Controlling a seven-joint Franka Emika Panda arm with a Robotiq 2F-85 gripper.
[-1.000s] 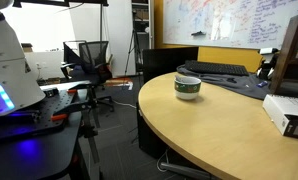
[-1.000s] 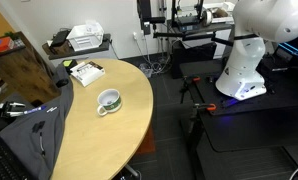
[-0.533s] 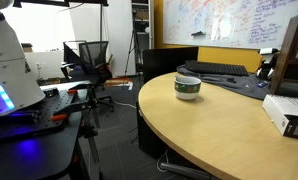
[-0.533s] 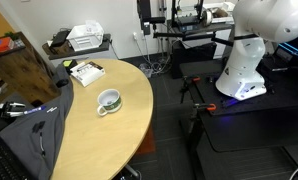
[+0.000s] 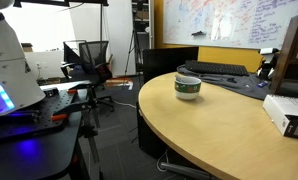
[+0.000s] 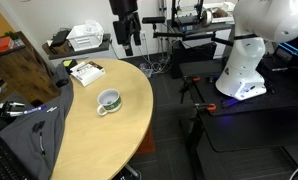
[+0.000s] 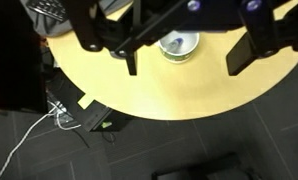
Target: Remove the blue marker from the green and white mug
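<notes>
The green and white mug (image 5: 188, 88) stands on the round wooden table in both exterior views (image 6: 109, 101). In the wrist view the mug (image 7: 178, 46) lies below the gripper, with the blue marker (image 7: 178, 41) lying inside it. The marker is not discernible in the exterior views. My gripper (image 6: 126, 42) hangs high above the mug. In the wrist view the gripper (image 7: 182, 58) is open and empty, its two dark fingers (image 7: 239, 55) spread wide either side of the mug.
A white box (image 6: 87, 72) sits beyond the mug. A keyboard (image 5: 217, 68) lies at the table's far side and a white box (image 5: 287, 113) at its near side. Office chairs (image 5: 90, 60) stand on the floor and the robot base (image 6: 244, 65) on a black bench.
The gripper has come into the exterior view at the top. The mug has not moved.
</notes>
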